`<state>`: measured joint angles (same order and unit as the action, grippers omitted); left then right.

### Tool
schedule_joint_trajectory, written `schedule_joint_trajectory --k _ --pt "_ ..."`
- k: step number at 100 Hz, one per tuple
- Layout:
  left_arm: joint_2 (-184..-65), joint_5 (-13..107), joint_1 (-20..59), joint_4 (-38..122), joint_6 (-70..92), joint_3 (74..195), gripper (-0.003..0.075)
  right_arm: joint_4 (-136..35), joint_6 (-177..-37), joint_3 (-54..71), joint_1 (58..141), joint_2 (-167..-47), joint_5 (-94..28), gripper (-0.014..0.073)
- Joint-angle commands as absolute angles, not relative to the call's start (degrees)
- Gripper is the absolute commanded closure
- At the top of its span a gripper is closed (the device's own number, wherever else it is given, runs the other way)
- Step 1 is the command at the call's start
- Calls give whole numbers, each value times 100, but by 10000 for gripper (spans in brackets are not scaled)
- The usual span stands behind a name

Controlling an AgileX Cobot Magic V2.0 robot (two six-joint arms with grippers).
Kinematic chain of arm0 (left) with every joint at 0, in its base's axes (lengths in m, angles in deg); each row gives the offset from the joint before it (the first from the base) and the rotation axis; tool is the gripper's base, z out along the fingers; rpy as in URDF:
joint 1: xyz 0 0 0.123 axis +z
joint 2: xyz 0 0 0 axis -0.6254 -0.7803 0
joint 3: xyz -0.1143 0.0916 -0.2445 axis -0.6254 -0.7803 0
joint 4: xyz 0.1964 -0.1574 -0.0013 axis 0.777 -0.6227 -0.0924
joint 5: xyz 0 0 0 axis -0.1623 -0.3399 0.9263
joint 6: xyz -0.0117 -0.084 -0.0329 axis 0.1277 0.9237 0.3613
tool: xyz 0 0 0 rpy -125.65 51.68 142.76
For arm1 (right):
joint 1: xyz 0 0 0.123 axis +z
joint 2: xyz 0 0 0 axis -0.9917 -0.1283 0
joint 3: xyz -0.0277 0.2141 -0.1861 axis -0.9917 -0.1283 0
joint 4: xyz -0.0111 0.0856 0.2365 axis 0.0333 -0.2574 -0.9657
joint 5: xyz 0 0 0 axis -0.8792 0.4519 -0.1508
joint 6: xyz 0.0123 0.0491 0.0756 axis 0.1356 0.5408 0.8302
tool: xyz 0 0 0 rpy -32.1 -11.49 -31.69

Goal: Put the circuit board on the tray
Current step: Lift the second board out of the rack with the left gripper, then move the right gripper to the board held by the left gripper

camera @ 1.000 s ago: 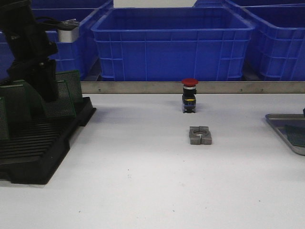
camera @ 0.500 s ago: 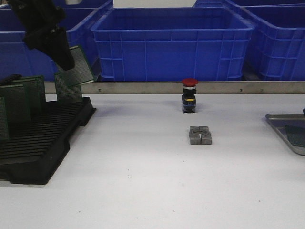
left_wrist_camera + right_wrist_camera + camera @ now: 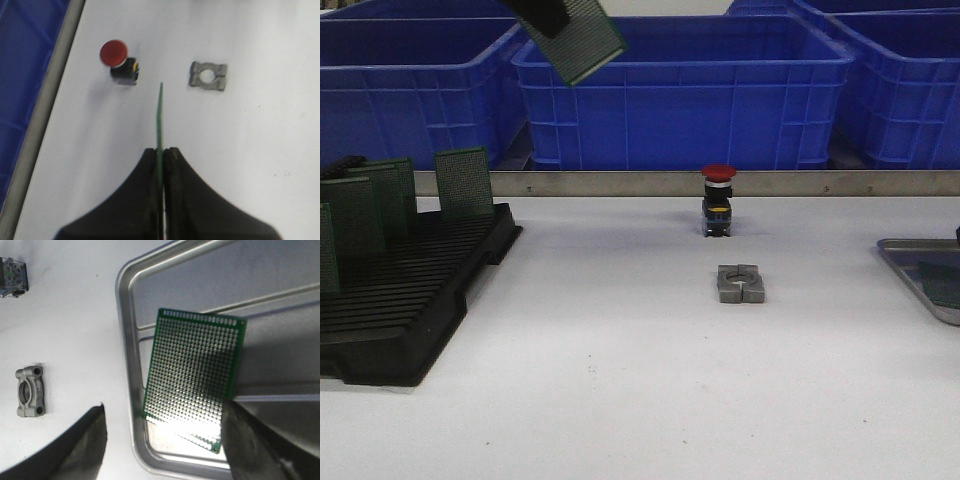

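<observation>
Left gripper (image 3: 161,160) clamped on a green perforated circuit board (image 3: 582,40) at the front view's top left, right gripper (image 3: 162,432) spread wide above the metal tray (image 3: 127,345) holding another board (image 3: 195,375), tray at right edge.

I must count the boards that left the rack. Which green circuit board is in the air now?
The circuit board held high by the left gripper, jaws shut on it; others stand in the black rack and one lies on the tray.

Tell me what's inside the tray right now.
In the tray, one green circuit board lies flat on the ribbed bottom. The right gripper's fingers hide part of the tray.
</observation>
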<state>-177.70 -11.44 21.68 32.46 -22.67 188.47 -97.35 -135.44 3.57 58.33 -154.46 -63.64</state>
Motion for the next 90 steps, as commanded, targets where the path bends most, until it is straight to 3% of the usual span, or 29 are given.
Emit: schedule_joint_trajectory --k 1,28,58,90 --pt "-17413 -1379 1828 2916 -2087 19035 738 -9879 -13579 494 5803 -15142 -6547 85" --pt "-17413 -1379 1025 2888 -1947 18876 738 -9879 -13579 494 5803 -15142 -6588 85" --pt "-17413 -1379 817 2811 -1890 18876 738 -9940 -13625 512 5822 -15128 -6954 85" --pt "-17413 -1379 817 2740 -1881 18876 738 -11549 -15909 512 6400 -14768 -8458 85"
